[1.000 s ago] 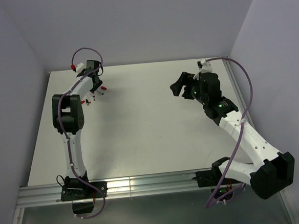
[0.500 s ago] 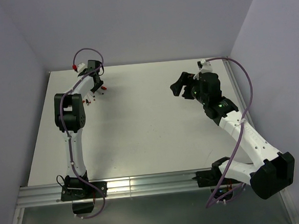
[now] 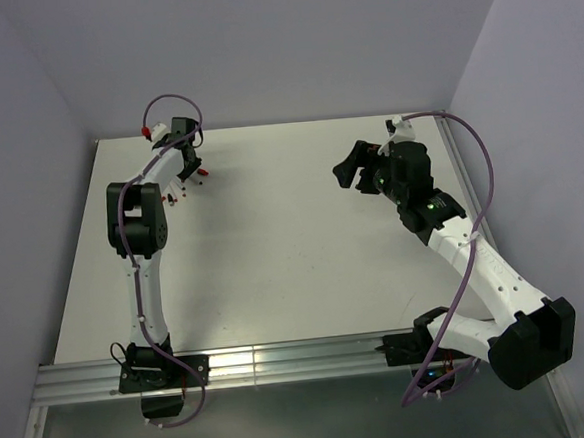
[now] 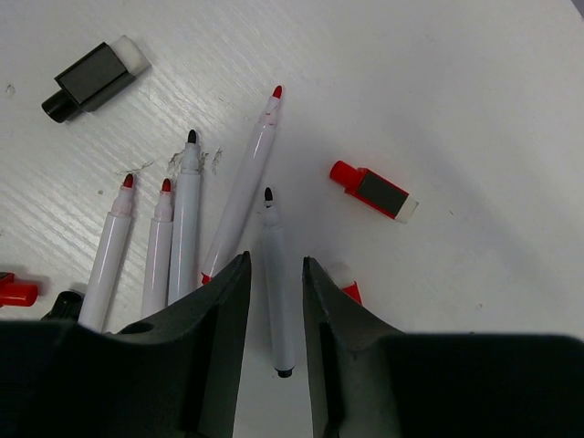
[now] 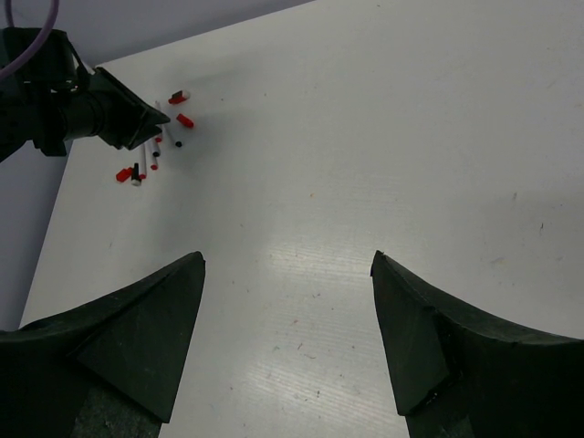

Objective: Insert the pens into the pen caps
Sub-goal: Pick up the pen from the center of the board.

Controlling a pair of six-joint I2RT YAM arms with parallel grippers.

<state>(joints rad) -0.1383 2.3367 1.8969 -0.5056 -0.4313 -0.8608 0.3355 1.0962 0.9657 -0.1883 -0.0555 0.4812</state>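
"Tools — how do they stand?"
"Left tool (image 4: 276, 265) sits low over the desk (image 4: 474, 109), jaws at a narrow gap, gripping nothing. A black-tipped pen (image 4: 274, 239) lies flat between them, slim daylight either side."
"Other pens?"
"Four more pens (image 4: 185, 228) fan out just beside the left tool, on the left in its wrist view, tips pointing away from it: three red, one black."
"Caps?"
"A red cap (image 4: 372, 190) lies beyond the left tool, to the right in that view; a black cap (image 4: 91, 75) lies farther beyond it, to the left. Right tool (image 5: 286, 258) hangs well apart from the left tool — jaws wide, empty."
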